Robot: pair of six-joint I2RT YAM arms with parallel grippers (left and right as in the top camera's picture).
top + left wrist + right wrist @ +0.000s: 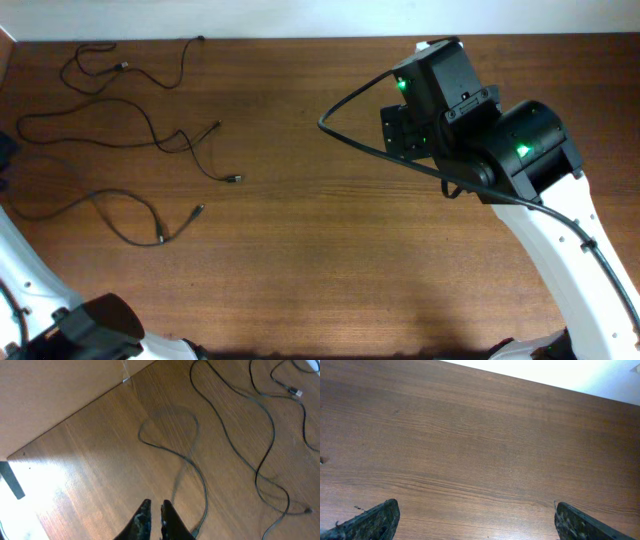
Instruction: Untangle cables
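The left gripper (153,512) has its two fingers drawn almost together, with only a thin slit between the tips and nothing caught in it. It hangs high over the wooden table (330,250). Just to the right of its tips, one end of a thin black strand lies on the wood. From there the strand runs away from the gripper and bends into an open loop (167,430). The cables (150,130) lie in the far left part of the table as separate strands, not as a knot. Each one wanders in loose curves, with its long axis roughly left to right. Their free plug ends mostly point right, toward the middle of the table. One small plug (236,180) reaches farthest right, and a metal-tipped plug (295,393) shows in the left wrist view. The right gripper (477,522) stands with its fingers spread wide, one at each lower corner of its own view, with only bare wood between them. The right arm (520,150) sits over the right half of the table, well apart from the cables.
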